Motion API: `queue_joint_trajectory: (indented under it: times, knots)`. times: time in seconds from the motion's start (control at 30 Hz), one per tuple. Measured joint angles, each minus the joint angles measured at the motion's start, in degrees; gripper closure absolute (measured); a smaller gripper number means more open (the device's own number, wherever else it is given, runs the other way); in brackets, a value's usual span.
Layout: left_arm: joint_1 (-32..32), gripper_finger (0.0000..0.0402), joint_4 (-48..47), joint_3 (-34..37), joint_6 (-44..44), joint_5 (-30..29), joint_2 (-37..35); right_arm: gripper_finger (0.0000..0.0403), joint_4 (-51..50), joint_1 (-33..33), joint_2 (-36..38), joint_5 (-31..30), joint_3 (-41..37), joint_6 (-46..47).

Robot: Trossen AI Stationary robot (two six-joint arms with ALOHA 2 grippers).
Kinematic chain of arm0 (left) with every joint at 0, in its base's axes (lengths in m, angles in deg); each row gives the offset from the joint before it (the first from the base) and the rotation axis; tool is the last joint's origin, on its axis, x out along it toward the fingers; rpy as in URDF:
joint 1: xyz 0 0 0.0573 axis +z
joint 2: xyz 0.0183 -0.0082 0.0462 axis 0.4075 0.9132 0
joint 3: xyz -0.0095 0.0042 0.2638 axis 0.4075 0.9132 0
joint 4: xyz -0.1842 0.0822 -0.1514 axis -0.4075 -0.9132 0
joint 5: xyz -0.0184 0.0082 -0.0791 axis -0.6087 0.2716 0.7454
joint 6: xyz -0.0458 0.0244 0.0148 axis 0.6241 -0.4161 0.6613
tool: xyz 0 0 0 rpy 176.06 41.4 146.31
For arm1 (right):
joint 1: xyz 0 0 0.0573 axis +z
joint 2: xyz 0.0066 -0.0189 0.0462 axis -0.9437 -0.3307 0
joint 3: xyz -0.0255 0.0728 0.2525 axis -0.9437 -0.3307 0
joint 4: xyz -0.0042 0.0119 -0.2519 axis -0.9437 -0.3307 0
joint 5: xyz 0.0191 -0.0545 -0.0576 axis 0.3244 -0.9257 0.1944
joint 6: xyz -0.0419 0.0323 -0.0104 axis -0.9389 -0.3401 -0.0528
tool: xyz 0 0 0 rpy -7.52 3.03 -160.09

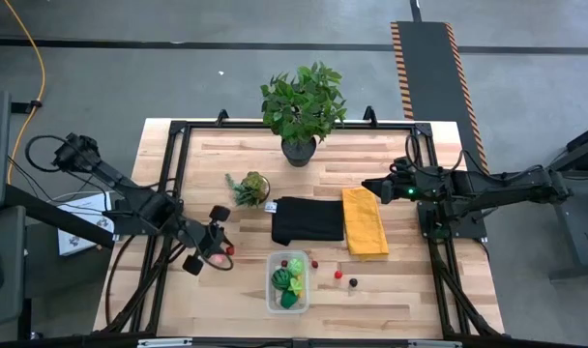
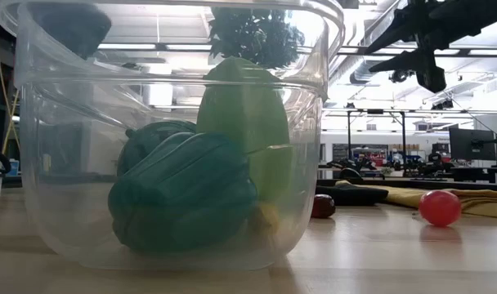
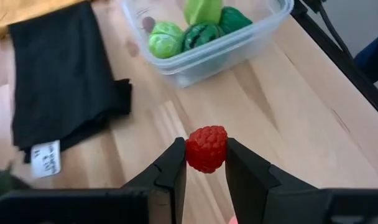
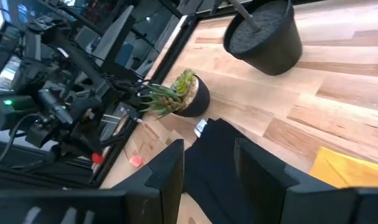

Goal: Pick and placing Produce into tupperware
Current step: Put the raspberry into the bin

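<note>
With your left gripper (image 3: 205, 163) clamped on the bumpy red toy raspberry (image 3: 206, 148), carry it level over the clear plastic tupperware (image 3: 251, 38) holding green produce (image 3: 201, 32), clearing the rim before releasing; the right gripper (image 4: 209, 163) waits parted, empty, near the folded yellow cloth (image 1: 364, 221).

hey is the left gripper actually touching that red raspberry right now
Touching. The left wrist view shows the left gripper with its jaws pressed against both sides of the red raspberry, no gap either side, above the wooden table.
</note>
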Motion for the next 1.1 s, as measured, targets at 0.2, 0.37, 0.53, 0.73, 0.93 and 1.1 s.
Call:
queue_joint_trajectory:
  times: [0.2, 0.37, 0.53, 0.73, 0.93, 1.1]
  knots:
    - [4.23, 0.0317, -10.27, -7.98, -0.02, 2.00, 0.02, 0.0269, 1.95, 0.00, 0.00, 0.29, 0.00, -0.93]
    - [8.60, 0.0316, -15.40, -13.90, 1.62, 6.32, 0.04, 0.0269, 2.54, 0.00, 0.00, 0.46, 0.00, -1.28]
    - [13.29, 0.0316, -16.27, -18.23, 4.70, 9.96, 0.04, 0.0269, 3.19, 0.00, 0.00, 1.75, 0.00, -0.90]
    - [17.32, 0.0316, -16.53, -22.48, 6.15, 11.72, 1.42, 0.0269, 5.42, 0.00, 0.00, 2.60, 0.00, -1.59]
    - [19.68, 0.0316, -16.53, -27.97, 6.16, 14.12, 6.76, 0.0269, 8.58, -0.02, 0.00, 3.00, 0.00, -2.22]
    - [19.99, 0.0316, -17.48, -34.28, 4.65, 15.27, 13.44, 0.0269, 9.31, 0.00, 0.00, 3.96, 0.00, -2.39]
